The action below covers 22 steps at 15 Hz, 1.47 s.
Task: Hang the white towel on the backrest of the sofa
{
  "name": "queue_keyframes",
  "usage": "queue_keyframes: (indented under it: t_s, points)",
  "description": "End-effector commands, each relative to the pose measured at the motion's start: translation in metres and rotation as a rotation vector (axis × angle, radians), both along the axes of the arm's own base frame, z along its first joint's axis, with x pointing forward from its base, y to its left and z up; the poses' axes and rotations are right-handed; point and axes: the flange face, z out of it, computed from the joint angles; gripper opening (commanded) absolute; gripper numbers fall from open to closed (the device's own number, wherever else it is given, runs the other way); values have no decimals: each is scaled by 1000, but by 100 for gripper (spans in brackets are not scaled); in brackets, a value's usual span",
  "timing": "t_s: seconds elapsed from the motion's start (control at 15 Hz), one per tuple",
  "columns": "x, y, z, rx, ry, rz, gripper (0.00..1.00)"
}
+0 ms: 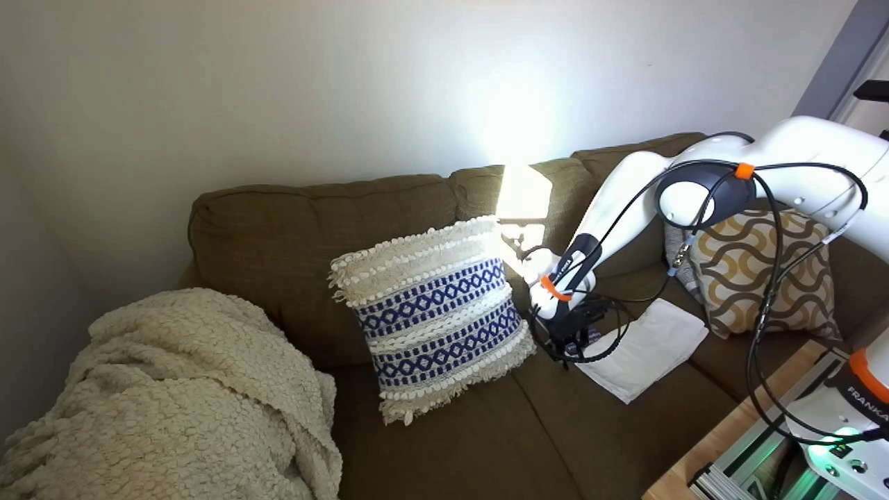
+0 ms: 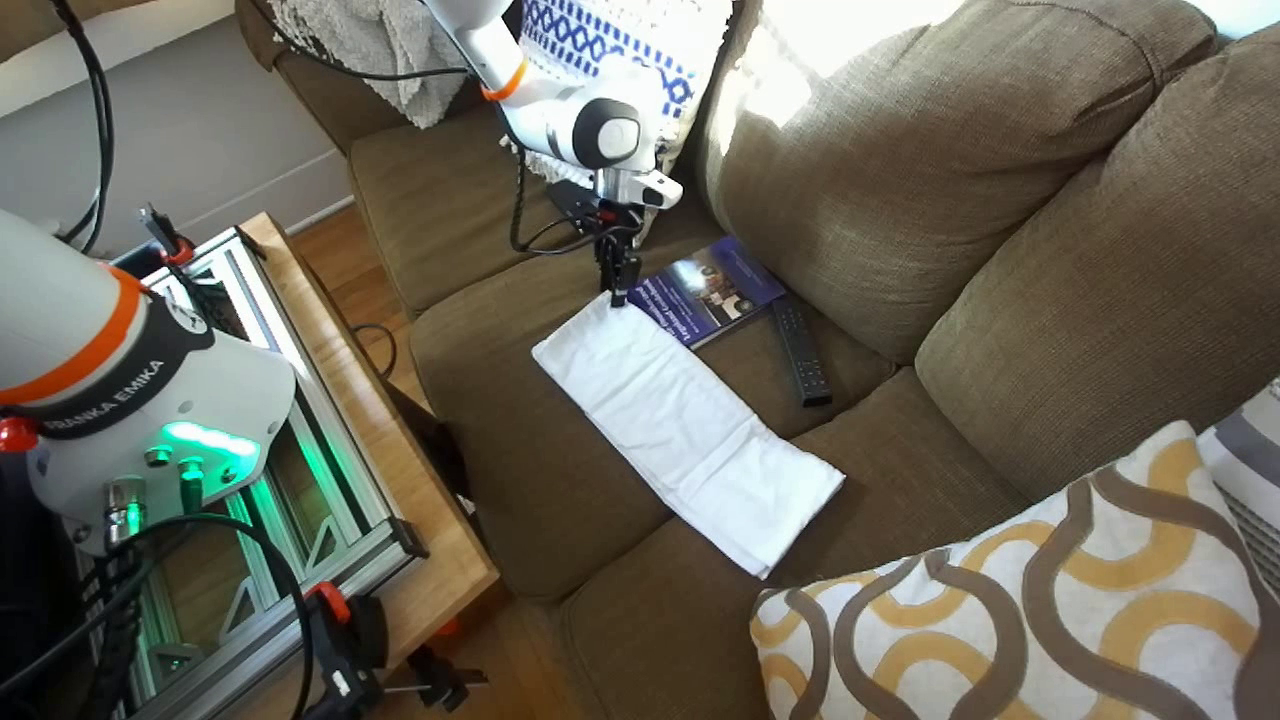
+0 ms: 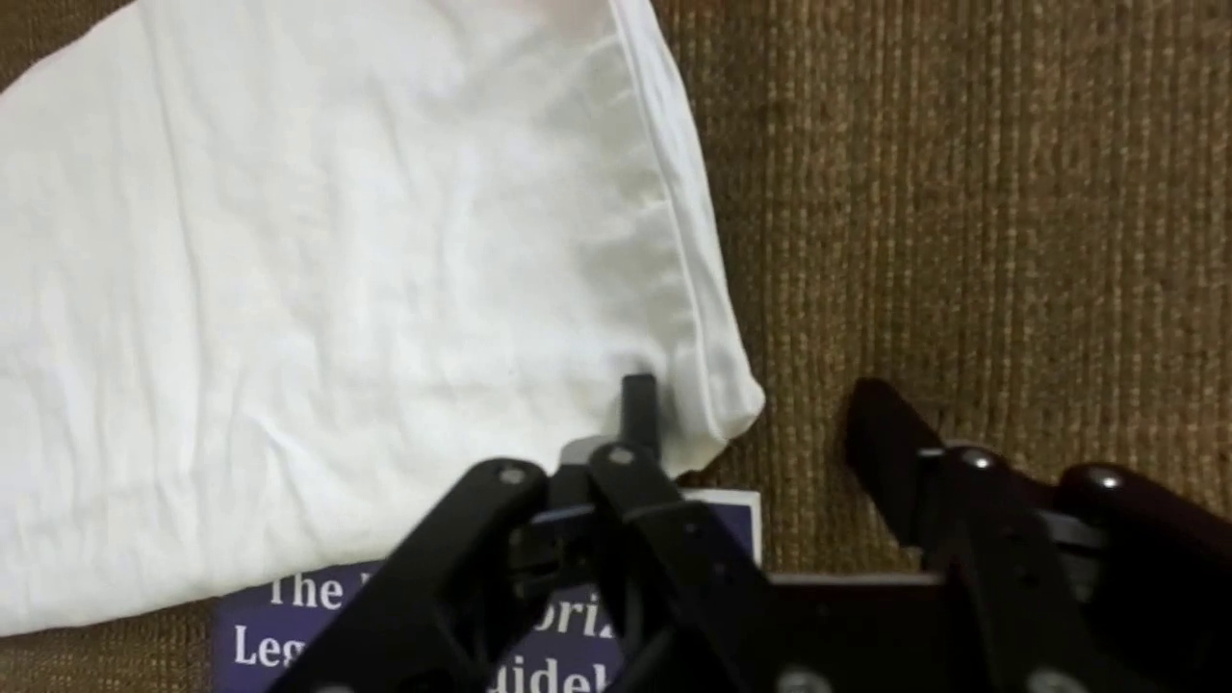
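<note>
The white towel (image 2: pixel 690 425) lies folded flat on the sofa seat; it also shows in an exterior view (image 1: pixel 649 351) and in the wrist view (image 3: pixel 318 289). My gripper (image 3: pixel 756 390) is open and points down at the towel's corner nearest the book. One finger overlaps the towel just inside that corner; the other stands beyond the edge over the brown seat. Whether the finger touches the cloth I cannot tell. In an exterior view my gripper (image 2: pixel 618 285) is at the towel's end. The backrest of the sofa (image 1: pixel 298 243) rises behind the seat, also in an exterior view (image 2: pixel 930 170).
A purple book (image 2: pixel 705 290) lies beside the towel, partly under my gripper in the wrist view (image 3: pixel 289 626). A black remote (image 2: pixel 800 350) lies by the book. A blue-white fringed pillow (image 1: pixel 444 319), a yellow-grey pillow (image 1: pixel 757 271) and a cream blanket (image 1: pixel 180 396) are on the sofa.
</note>
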Motion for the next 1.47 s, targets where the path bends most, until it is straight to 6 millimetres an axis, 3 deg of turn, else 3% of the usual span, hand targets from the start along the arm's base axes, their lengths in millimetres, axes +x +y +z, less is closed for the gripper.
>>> queue_keyframes:
  t_s: [0.0, 0.07, 0.13, 0.27, 0.67, 0.93, 1.4]
  points:
    - [-6, -9, -8, -23, 62, -1, 81]
    - [-8, -11, -7, -27, 78, -1, 85]
    - [-9, -13, -6, -32, 89, -2, 45]
    - [-11, -16, -5, -43, 109, -4, 47]
    - [-11, -22, 6, -82, 106, -3, 1]
    - [-7, -20, 32, -113, 65, 20, 1]
    - [-34, -3, 123, -165, -33, 12, 1]
